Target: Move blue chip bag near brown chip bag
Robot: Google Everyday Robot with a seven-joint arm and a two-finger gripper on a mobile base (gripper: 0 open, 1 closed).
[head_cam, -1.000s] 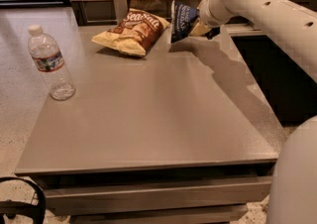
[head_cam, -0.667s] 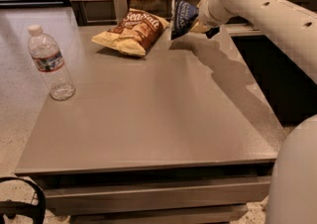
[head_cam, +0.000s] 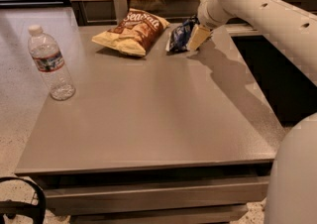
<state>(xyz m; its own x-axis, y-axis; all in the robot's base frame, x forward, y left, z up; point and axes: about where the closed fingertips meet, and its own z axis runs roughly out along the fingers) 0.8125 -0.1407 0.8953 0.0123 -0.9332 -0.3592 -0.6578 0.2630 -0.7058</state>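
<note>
Grey table (head_cam: pixel 148 119): my gripper (head_cam: pixel 194 37) has let go of the blue bag (head_cam: pixel 177 35), resting just beside the brown bag (head_cam: pixel 132 30). I reckon only moving away remains.

The single camera looked down from above the near edge of the bench (head_cam: pixel 148 119), facing its far side, close enough that the bench filled most of the view. The robot's arm (head_cam: pixel 277 15) entered from the near right. The gripper (head_cam: pixel 189 37) sat at the far right, its fingers open beside the blue chip bag (head_cam: pixel 178 33).
</note>
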